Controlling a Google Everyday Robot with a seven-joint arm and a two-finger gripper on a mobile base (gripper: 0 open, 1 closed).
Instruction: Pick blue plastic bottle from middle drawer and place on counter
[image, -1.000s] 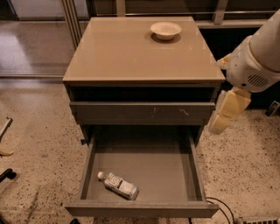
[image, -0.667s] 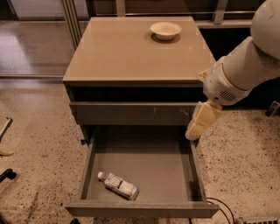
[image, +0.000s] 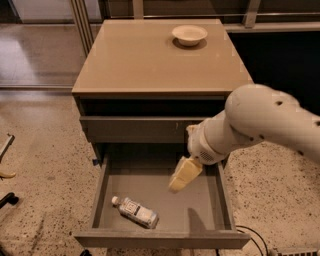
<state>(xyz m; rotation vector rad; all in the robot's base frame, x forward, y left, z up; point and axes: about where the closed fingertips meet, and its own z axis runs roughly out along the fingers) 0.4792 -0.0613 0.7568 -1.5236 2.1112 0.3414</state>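
Note:
The blue plastic bottle (image: 135, 212) lies on its side on the floor of the open middle drawer (image: 200, 212), near the front left, white cap pointing left. My gripper (image: 179, 183) hangs over the drawer's middle, right of and above the bottle, apart from it. The white arm reaches in from the right. The beige counter (image: 145, 60) is the top of the grey cabinet.
A small white bowl (image: 189, 34) sits at the back of the counter. A closed upper drawer front (image: 135, 129) is above the open drawer. Speckled floor surrounds the cabinet; a cable (image: 250, 234) lies at the bottom right.
The arm has swung left and down, from beside the cabinet's right edge to over the open drawer. The bottle has not moved.

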